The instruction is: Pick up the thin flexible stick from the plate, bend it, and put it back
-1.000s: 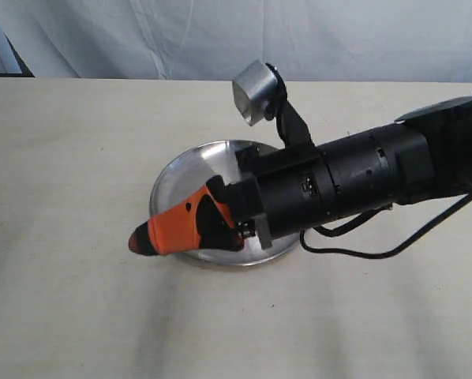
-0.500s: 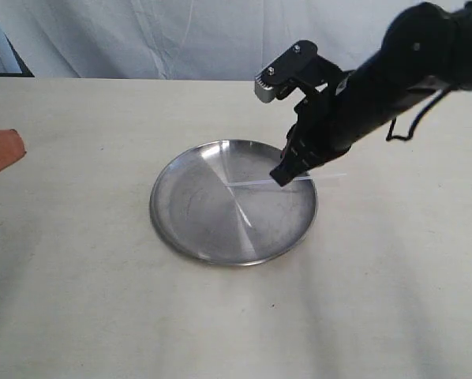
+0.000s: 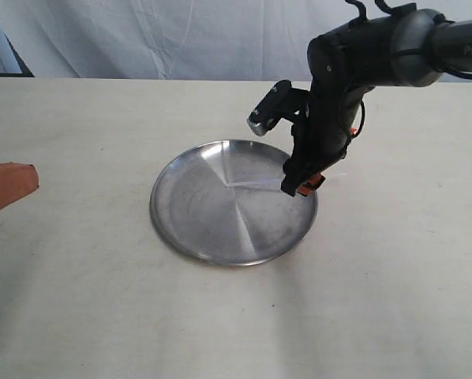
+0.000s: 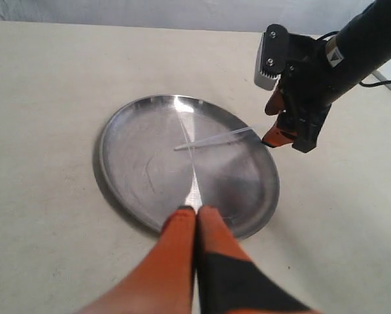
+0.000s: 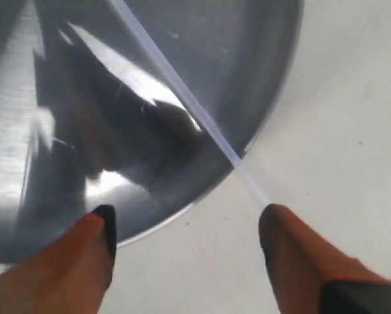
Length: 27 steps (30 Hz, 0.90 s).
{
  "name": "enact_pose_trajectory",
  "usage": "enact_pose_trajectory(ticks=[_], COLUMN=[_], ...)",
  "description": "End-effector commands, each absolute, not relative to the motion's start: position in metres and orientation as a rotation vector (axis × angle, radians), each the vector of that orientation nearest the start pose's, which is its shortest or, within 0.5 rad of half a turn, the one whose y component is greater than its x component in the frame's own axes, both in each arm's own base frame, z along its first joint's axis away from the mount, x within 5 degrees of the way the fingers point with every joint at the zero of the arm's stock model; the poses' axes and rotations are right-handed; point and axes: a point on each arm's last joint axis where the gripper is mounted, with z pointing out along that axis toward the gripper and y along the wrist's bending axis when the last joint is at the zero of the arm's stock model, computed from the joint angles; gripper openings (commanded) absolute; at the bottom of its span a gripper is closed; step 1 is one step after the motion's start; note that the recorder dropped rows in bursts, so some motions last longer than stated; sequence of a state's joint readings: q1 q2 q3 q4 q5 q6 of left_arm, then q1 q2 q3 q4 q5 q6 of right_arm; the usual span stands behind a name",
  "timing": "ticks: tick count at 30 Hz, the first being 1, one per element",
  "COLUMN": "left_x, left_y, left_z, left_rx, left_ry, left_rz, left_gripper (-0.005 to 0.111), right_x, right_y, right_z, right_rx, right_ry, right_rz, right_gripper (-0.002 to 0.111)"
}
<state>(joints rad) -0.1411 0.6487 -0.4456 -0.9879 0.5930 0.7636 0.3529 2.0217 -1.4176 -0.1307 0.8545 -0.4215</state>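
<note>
Right gripper (image 3: 300, 188) points steeply down at the plate's (image 3: 196, 225) 3 o'clock rim, fingers spread around the stick's (image 3: 256, 183) end. Left gripper (image 4: 195, 212) is pinched together, out at 9 o'clock.

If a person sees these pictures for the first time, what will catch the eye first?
The shiny plate in the middle of the table, with the stick lying across its right part, one end past the rim. The right end effector hangs open over that end; the left end effector is shut at the left.
</note>
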Motion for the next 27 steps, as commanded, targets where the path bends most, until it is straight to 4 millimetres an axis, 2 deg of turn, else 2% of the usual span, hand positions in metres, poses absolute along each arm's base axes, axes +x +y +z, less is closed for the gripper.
enact_pose_trajectory(ticks=[1, 8, 14, 17, 20, 21, 22, 24, 27], left_x=[0.114, 0.114, 0.115, 0.115, 0.115, 0.115, 0.115, 0.115, 0.115], left_y=[-0.060, -0.060, -0.060, -0.060, -0.060, -0.060, -0.060, -0.060, -0.059], left_z=[0.281, 0.281, 0.281, 0.281, 0.281, 0.281, 0.281, 0.281, 0.281], left_rx=[0.331, 0.326, 0.323, 0.323, 0.323, 0.323, 0.323, 0.323, 0.318], left_ry=[2.031, 2.028, 2.026, 2.026, 2.026, 2.026, 2.026, 2.028, 2.024], left_rz=[-0.677, -0.672, -0.670, -0.670, -0.670, -0.670, -0.670, -0.670, -0.664], left_gripper=[0.000, 0.000, 0.000, 0.000, 0.000, 0.000, 0.000, 0.000, 0.000], right_x=[0.390, 0.393, 0.387, 0.389, 0.390, 0.391, 0.392, 0.391, 0.388], right_y=[0.132, 0.145, 0.160, 0.158, 0.155, 0.154, 0.153, 0.155, 0.160], right_z=[0.163, 0.161, 0.134, 0.125, 0.120, 0.117, 0.115, 0.118, 0.125], right_rx=[-1.172, -1.143, -1.250, -1.286, -1.324, -1.348, -1.354, -1.321, -1.242], right_ry=[2.657, 2.600, 2.632, 2.634, 2.625, 2.619, 2.619, 2.631, 2.662], right_rz=[-0.181, -0.122, -0.136, -0.170, -0.213, -0.239, -0.262, -0.229, -0.134], right_gripper=[0.059, 0.059, 0.059, 0.059, 0.052, 0.047, 0.038, 0.032, 0.041])
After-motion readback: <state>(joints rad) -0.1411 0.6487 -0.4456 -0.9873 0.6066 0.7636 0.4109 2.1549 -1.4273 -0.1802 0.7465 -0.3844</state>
